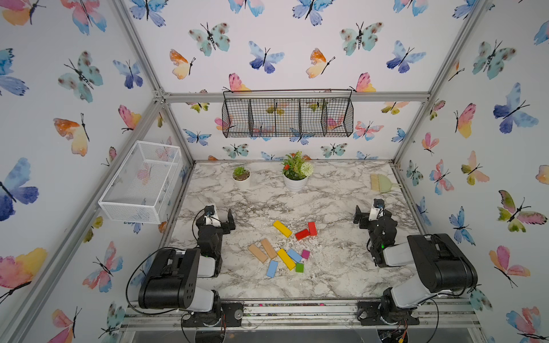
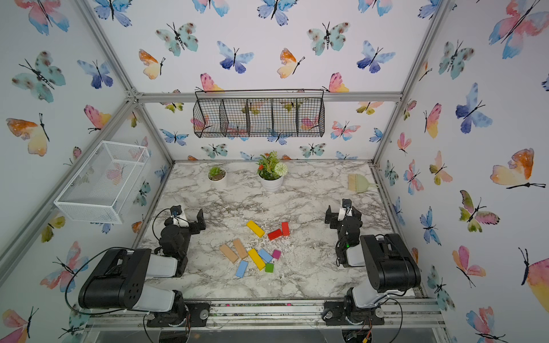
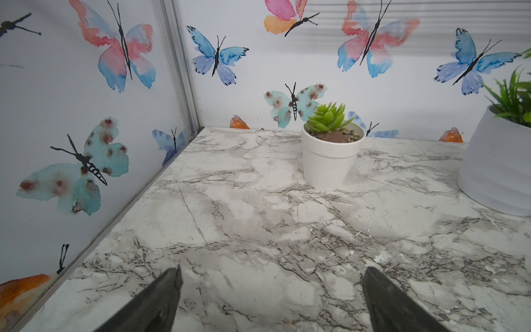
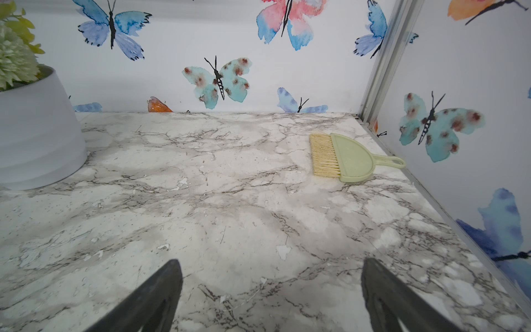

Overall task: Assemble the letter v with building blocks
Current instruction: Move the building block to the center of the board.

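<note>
The building blocks lie loose and flat in the middle of the marble table in both top views. Farther back are a yellow bar (image 1: 282, 228) and two red bars (image 1: 302, 234). Nearer the front lie two tan bars (image 1: 258, 253), a second yellow bar (image 1: 286, 259), two light blue bars (image 1: 272, 268), a magenta cube (image 1: 305, 254) and a green cube (image 1: 299, 267). No letter v is in view. My left gripper (image 1: 220, 214) (image 3: 271, 276) is open left of the blocks. My right gripper (image 1: 368, 211) (image 4: 271, 270) is open to their right. Both are empty.
A small succulent pot (image 1: 241, 177) (image 3: 330, 155) and a larger flower pot (image 1: 295, 181) stand at the back. A green hand brush (image 1: 381, 182) (image 4: 344, 158) lies at the back right. A white wire basket (image 1: 139, 184) hangs on the left wall, a black one (image 1: 287, 117) on the back wall.
</note>
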You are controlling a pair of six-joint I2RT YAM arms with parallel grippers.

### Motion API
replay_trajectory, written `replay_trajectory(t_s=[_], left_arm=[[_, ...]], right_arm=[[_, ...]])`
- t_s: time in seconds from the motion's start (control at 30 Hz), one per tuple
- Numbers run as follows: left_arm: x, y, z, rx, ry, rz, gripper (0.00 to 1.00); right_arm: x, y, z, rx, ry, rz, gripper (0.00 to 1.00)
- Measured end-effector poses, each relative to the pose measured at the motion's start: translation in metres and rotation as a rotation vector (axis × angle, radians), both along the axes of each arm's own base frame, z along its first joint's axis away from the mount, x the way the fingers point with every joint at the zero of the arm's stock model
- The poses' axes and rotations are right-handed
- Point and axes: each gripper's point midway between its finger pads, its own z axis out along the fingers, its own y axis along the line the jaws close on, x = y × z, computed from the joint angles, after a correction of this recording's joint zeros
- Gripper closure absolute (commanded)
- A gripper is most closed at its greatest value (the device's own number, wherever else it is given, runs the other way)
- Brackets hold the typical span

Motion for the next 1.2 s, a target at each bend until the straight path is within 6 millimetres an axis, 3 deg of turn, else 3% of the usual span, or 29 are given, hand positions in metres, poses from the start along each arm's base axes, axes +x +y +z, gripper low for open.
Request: replay_trajectory(t_s=[0.2,0.27,0.3,0.37,0.43,0.5,0.57,0.63,0.7,0.83,0.9,1.0,1.1,1.2], left_arm=[[0.000,0.004,0.001,-0.009,0.007,0.027,0.02],[0.003,0.011,0.008,-0.022,0.025,0.069,0.02],[0.006,0.014,0.018,-0.032,0.018,0.086,0.02],[0.015,0.020,0.056,-0.095,-0.035,0.126,0.02],[0.019,0.021,0.094,-0.174,-0.109,0.137,0.02],[0.018,0.021,0.123,-0.284,-0.162,0.143,0.02],[0.017,0.018,0.143,-0.362,-0.171,0.126,0.02],[0.018,0.012,0.150,-0.394,-0.142,0.100,0.01],[0.020,0.008,0.150,-0.412,-0.089,0.088,0.00],[0.024,-0.005,0.128,-0.441,0.084,0.080,0.01],[0.024,-0.018,0.111,-0.443,0.177,0.070,0.01],[0.014,-0.056,0.068,-0.425,0.372,0.029,0.02],[-0.007,-0.095,0.023,-0.388,0.553,-0.019,0.03],[-0.034,-0.123,-0.018,-0.352,0.709,-0.043,0.05]], right_arm=[[0.002,-0.002,0.001,-0.006,0.020,-0.014,0.02],[0.018,0.001,0.015,-0.009,0.055,-0.026,0.02],[0.027,0.002,0.032,0.001,0.043,-0.033,0.02],[0.046,0.007,0.089,0.064,-0.032,-0.038,0.02],[0.051,0.015,0.147,0.153,-0.131,-0.012,0.02],[0.038,0.022,0.200,0.248,-0.256,0.047,0.02],[0.017,0.030,0.226,0.343,-0.342,0.113,0.02],[0.007,0.037,0.222,0.405,-0.349,0.164,0.02],[0.009,0.051,0.204,0.435,-0.295,0.232,0.02],[0.036,0.078,0.135,0.443,-0.031,0.271,0.02],[0.040,0.092,0.106,0.417,0.087,0.257,0.02],[0.037,0.114,0.083,0.352,0.206,0.234,0.02],[0.036,0.135,0.069,0.304,0.296,0.237,0.02],[0.036,0.138,0.049,0.280,0.377,0.224,0.02]])
